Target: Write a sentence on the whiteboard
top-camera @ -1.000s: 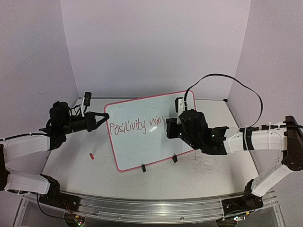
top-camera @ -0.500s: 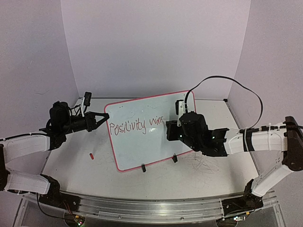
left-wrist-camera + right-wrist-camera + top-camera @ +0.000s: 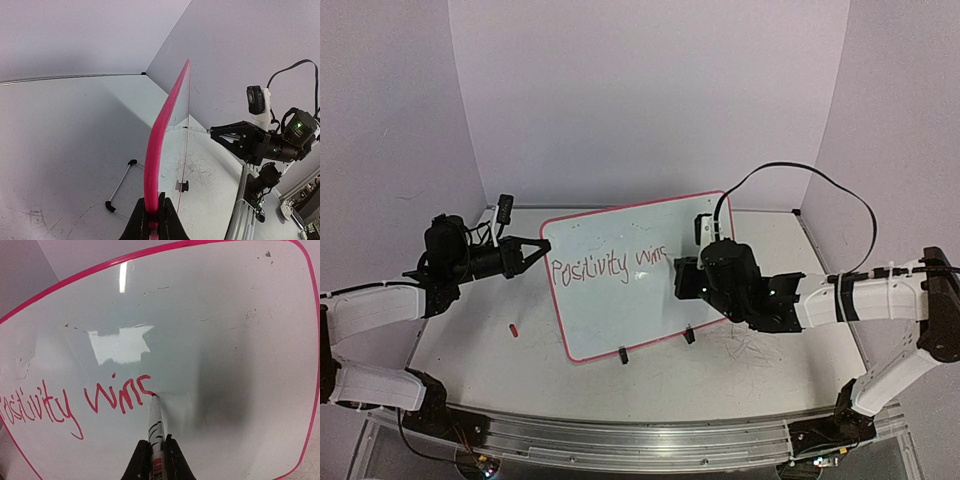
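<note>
Your right gripper is closed tight on a marker, which sticks straight out between the two fingers. The marker's tip touches the board at the end of the last letter written. The sentence is one line of thin red letters across the left half of the board and reads "Positivity wins". In the wrist view its first letter is cut off at the left edge. Right of the tip the white surface is bare except for faint specks and a soft shadow.

Your left gripper is closed on the board's pink rim, pinching its left edge. That wrist view shows the board edge-on, as a thin pink curve rising from the fingers.

From above, the board stands tilted on the table between the two arms. Its writing face is turned toward the arm bases, and it rests on two small black feet at its lower edge. A small red object lies on the table near the board's lower left corner, apart from it. Faint scribbles mark the table just right of the board, under the right arm. A black cable loops above that arm
</note>
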You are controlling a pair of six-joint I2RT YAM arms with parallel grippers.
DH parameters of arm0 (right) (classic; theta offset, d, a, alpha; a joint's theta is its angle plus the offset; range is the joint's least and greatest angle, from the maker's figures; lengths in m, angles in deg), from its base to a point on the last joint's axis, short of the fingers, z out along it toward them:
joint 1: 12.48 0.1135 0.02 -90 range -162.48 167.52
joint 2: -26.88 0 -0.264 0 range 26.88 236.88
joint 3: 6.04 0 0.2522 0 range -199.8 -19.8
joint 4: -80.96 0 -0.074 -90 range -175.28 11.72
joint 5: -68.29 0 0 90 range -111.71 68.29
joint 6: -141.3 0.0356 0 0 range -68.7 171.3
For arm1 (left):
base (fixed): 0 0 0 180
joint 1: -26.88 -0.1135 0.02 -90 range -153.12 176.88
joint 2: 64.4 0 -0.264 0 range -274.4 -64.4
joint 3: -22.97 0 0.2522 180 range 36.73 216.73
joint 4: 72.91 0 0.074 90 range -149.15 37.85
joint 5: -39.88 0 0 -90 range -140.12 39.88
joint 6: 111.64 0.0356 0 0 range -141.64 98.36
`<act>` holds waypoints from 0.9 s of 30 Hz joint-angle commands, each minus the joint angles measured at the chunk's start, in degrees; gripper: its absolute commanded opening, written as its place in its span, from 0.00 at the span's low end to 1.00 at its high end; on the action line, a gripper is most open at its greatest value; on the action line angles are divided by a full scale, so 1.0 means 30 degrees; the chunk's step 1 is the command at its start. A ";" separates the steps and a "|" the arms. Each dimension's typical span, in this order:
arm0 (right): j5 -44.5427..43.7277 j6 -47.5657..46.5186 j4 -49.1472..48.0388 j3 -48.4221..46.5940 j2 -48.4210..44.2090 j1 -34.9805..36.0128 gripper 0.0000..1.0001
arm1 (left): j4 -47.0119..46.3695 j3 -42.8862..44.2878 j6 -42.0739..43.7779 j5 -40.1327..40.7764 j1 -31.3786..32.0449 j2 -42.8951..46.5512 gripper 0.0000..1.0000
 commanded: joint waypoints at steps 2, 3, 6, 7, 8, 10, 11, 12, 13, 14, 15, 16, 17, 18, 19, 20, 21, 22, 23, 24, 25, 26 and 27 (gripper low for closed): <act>-0.0527 0.0580 0.0851 0.0544 -0.0690 0.0189 0.00 | 0.0030 0.0272 0.1025 -0.0088 0.0217 -0.0036 0.00; -0.0515 0.0639 0.0869 0.0574 -0.0691 0.0232 0.00 | 0.0040 0.0272 0.1025 -0.0087 0.0216 -0.0026 0.00; -0.0299 0.0786 0.0873 0.0496 -0.0543 0.0422 0.00 | 0.0025 0.0294 0.0996 -0.0087 0.0224 -0.0005 0.00; -0.0270 0.0787 0.0873 0.0397 -0.0430 0.0488 0.00 | 0.0024 0.0277 0.0996 -0.0087 0.0218 0.0010 0.00; -0.0218 0.0744 0.0821 0.0275 -0.0291 0.0529 0.00 | 0.0024 0.0273 0.1006 -0.0089 0.0219 0.0023 0.00; -0.0058 0.0563 0.0452 0.0146 -0.0062 0.0546 0.00 | 0.0032 0.0272 0.0997 -0.0090 0.0217 0.0042 0.00; -0.0038 0.0462 0.0212 0.0090 0.0023 0.0533 0.00 | 0.0037 0.0272 0.0992 -0.0091 0.0216 0.0047 0.00; -0.0082 0.0382 0.0062 -0.0041 0.0146 0.0535 0.00 | 0.0027 0.0272 0.0976 -0.0096 0.0216 0.0045 0.00; -0.0160 0.0264 -0.0001 -0.0216 0.0239 0.0536 0.00 | 0.0033 0.0265 0.0968 -0.0088 0.0216 0.0063 0.00; -0.0242 0.0153 -0.0052 -0.0390 0.0350 0.0548 0.00 | 0.0047 0.0252 0.0967 -0.0087 0.0216 0.0078 0.00; -0.0293 0.0032 -0.0102 -0.0566 0.0387 0.0537 0.00 | 0.0032 0.0245 0.0967 -0.0087 0.0216 0.0105 0.00; -0.0307 -0.0107 -0.0149 -0.0717 0.0365 0.0541 0.00 | 0.0031 0.0232 0.0967 -0.0076 0.0222 0.0111 0.00; -0.0346 -0.0184 -0.0161 -0.0769 0.0286 0.0542 0.00 | 0.0027 0.0219 0.0972 -0.0068 0.0219 0.0108 0.00; -0.0347 -0.0216 -0.0165 -0.0704 0.0112 0.0536 0.00 | 0.0029 0.0207 0.0978 -0.0075 0.0218 0.0122 0.00; -0.0309 -0.0260 -0.0174 -0.0581 -0.0131 0.0533 0.00 | 0.0030 0.0196 0.0985 -0.0081 0.0220 0.0139 0.00; -0.0211 -0.0358 -0.0192 -0.0370 -0.0490 0.0537 0.00 | 0.0025 0.0185 0.0996 -0.0072 0.0224 0.0151 0.00; -0.0072 -0.0485 -0.0230 -0.0119 -0.0887 0.0549 0.00 | 0.0029 0.0162 0.1011 -0.0045 0.0225 0.0178 0.00; -0.0108 -0.0550 -0.0238 0.0231 -0.1315 0.0537 0.00 | 0.0046 0.0145 0.1030 -0.0041 0.0223 0.0171 0.00; -0.0276 -0.0582 -0.0240 0.0647 -0.1810 0.0530 0.00 | 0.0037 0.0154 0.1048 -0.0032 0.0217 0.0179 0.00; -0.0498 -0.0648 -0.0240 0.0976 -0.2160 0.0511 0.00 | 0.0048 0.0155 0.1054 -0.0043 0.0217 0.0171 0.00; -0.0630 -0.0735 -0.0187 0.1335 -0.2552 0.0409 0.00 | 0.0044 0.0155 0.1075 -0.0036 0.0216 0.0199 0.00; -0.0566 -0.0766 -0.0148 0.1601 -0.2850 0.0262 0.00 | 0.0042 0.0138 0.1094 0.0000 0.0216 0.0210 0.00; -0.0325 -0.0776 -0.0130 0.1734 -0.3019 0.0067 0.00 | 0.0032 0.0139 0.1107 0.0023 0.0221 0.0223 0.00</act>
